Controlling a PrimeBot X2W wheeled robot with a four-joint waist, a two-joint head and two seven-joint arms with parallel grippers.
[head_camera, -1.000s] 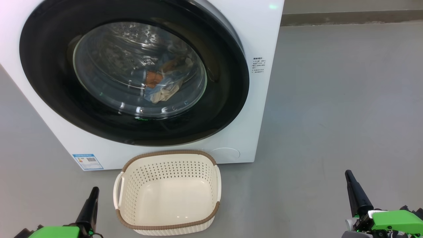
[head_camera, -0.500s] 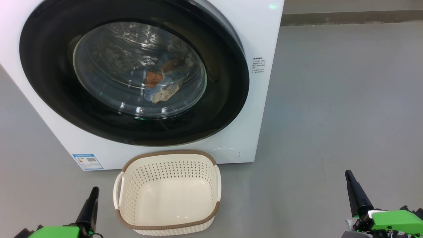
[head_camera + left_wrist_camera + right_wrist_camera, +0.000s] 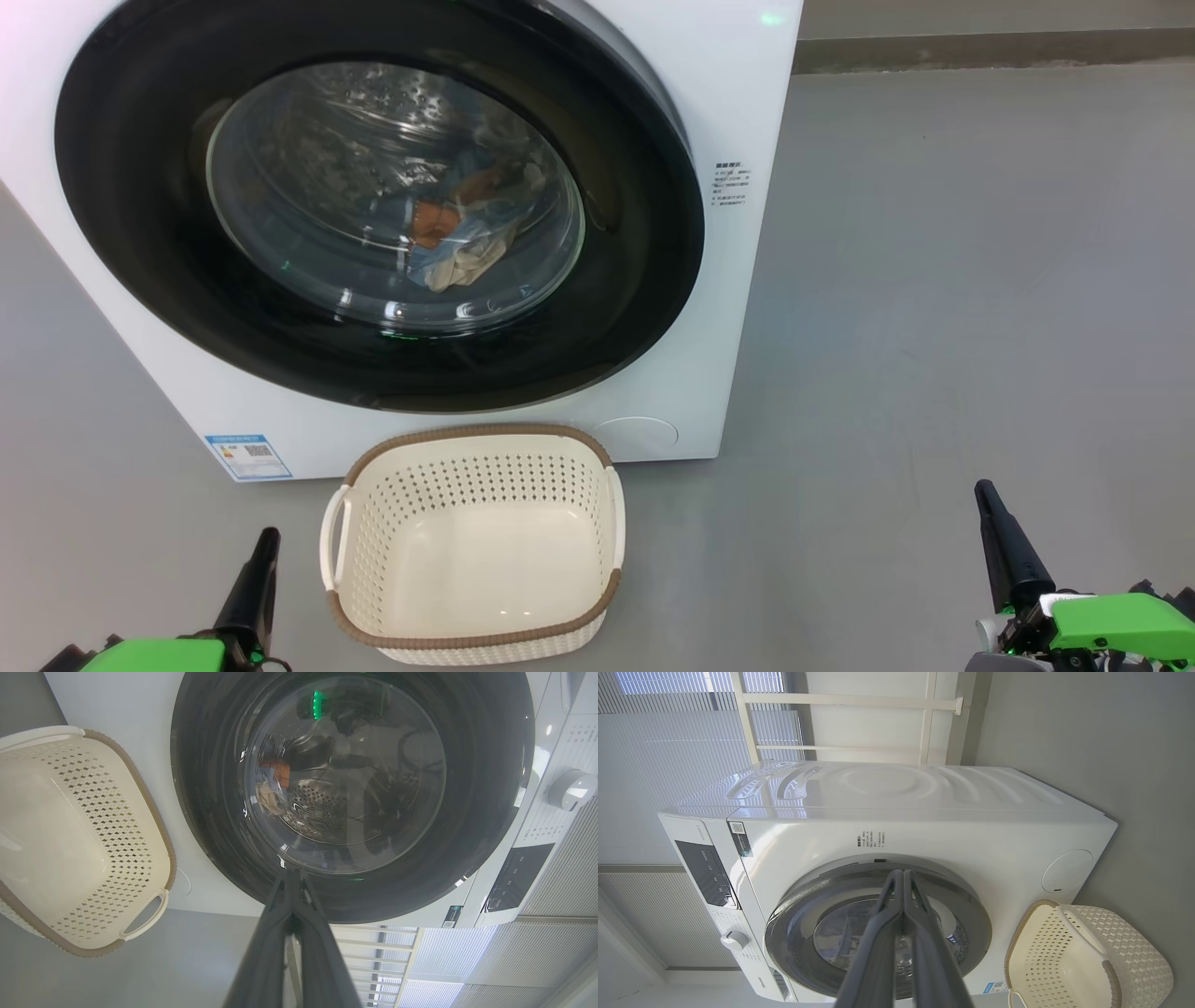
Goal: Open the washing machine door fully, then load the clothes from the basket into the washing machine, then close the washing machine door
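With my left gripper [image 3: 268, 541] and right gripper [image 3: 984, 492] both clenched on nothing, I see the washing machine door [image 3: 635, 280] shut straight ahead, nearer the left, clothes [image 3: 457, 233] behind its glass, basket [image 3: 476, 431] empty.

The head view's edge cuts off the washing machine [image 3: 738, 112] at top and left, the clothes [image 3: 457, 233] blur behind the washing machine door [image 3: 140, 233], and print on the blue label [image 3: 247, 455] is too small to read.
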